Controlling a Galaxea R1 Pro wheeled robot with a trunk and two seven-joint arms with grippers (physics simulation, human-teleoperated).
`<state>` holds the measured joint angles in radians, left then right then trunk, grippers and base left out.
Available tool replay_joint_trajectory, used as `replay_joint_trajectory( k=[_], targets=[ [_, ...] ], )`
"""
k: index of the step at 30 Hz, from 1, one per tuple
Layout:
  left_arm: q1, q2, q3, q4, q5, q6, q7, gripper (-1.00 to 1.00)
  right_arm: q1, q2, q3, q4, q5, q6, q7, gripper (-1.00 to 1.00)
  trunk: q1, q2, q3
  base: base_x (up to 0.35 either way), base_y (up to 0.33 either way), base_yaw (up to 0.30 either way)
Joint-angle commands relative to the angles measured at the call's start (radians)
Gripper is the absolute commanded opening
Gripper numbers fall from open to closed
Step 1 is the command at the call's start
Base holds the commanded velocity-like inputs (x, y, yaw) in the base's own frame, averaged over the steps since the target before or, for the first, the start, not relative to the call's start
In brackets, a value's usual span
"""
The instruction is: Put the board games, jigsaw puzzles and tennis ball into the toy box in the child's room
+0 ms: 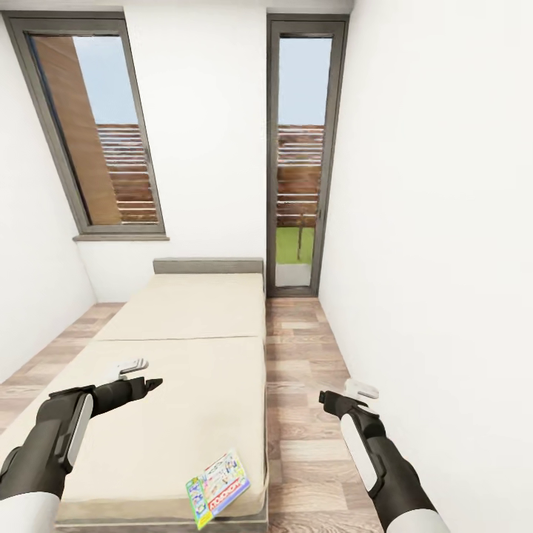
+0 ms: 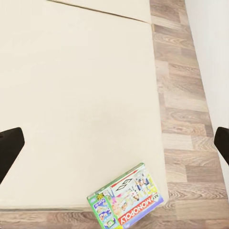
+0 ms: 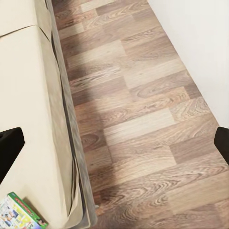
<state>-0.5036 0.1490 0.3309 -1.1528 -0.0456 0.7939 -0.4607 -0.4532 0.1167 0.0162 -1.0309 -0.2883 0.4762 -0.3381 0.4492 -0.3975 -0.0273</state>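
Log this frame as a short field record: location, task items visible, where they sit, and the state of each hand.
location: child's room, facing the bed
task item visible: one board game
item position: flat on the mattress, at the near corner on the robot's right, beside the wood floor
left hand: over the mattress, open, holding nothing
right hand: over the floor beside the bed, open, holding nothing
background: two grey-framed windows

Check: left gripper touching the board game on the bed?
Apart. Head view: the left gripper hangs over mid-mattress, while the board game lies at the near corner of the bed, bare mattress between them.
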Motion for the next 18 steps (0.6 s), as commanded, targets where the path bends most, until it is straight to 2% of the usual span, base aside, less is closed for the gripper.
replay_joint_trajectory(
  k=[1, 18],
  targets=[
    [-0.001, 0.0, 0.002, -0.001, -0.005, 0.005, -0.007, 1.0, -0.001, 0.0, 0.002, -0.001, -0.01, 0.002, -0.009, 1.0, 0.001, -0.002, -0.002, 0.006, 0.052, -0.003],
    [-0.001, -0.004, 0.005, -0.001, -0.003, 0.018, -0.007, 1.0, -0.001, 0.0, 0.004, -0.002, -0.009, 0.002, -0.009, 1.0, 0.001, -0.002, -0.002, 0.001, 0.011, -0.001]
  ],
)
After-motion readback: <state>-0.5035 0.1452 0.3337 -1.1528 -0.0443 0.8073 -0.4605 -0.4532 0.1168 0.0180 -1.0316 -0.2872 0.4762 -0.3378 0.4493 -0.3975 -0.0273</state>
